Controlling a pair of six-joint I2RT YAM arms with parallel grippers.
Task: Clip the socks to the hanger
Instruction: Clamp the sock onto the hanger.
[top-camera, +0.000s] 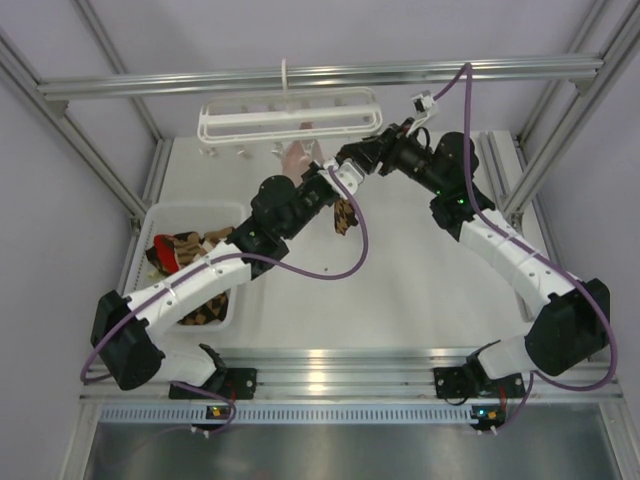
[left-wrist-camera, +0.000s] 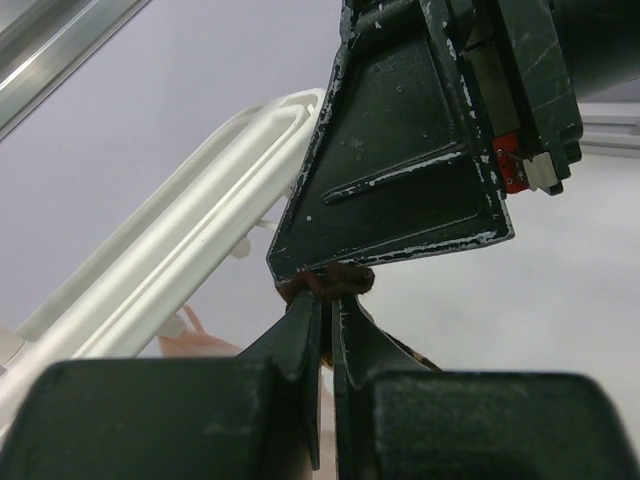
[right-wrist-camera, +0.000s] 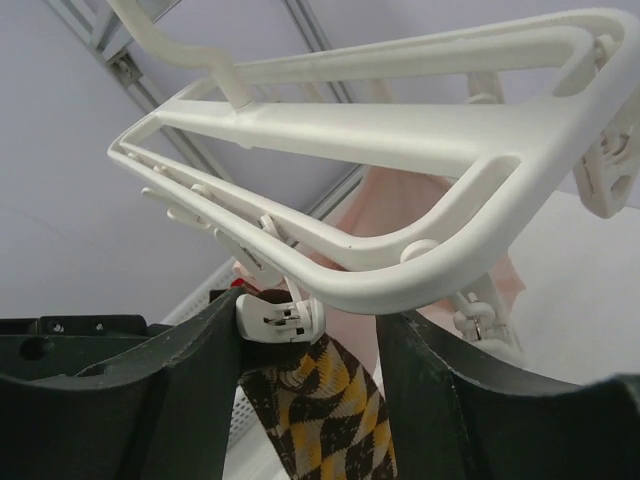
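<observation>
The sock (top-camera: 346, 215) is short, checked in dark brown and orange-tan diamonds. It hangs in the air above the surface (top-camera: 420, 300), just under the right end of the hanger (top-camera: 290, 115). The left hand (top-camera: 340, 187) holds it by its upper edge. In the left wrist view that hand (left-wrist-camera: 328, 300) has its fingers pressed together, pinching a bunched brown fold of the sock (left-wrist-camera: 325, 283).

The hanger is a white double-rail oblong. It hangs by its hook from the metal rail (top-camera: 320, 75), with small clips dangling beneath it.

The right hand (top-camera: 362, 155) is at the hanger's right end. In its own view the right hand (right-wrist-camera: 315, 318) has its fingers spread. One white clip (right-wrist-camera: 278, 315) sits between them, against the left finger, with the top of the sock (right-wrist-camera: 320, 410) directly below it. Whether the clip has bitten onto the fabric cannot be told.

A pale pink cloth (top-camera: 293, 157) hangs from a clip near the middle of the hanger. Its shape is blurred.

More socks (top-camera: 180, 250) lie in a white bin (top-camera: 190, 208) at the left. The left arm hides part of them, and the bottom edge of the right wrist view cuts off the sock's toe.
</observation>
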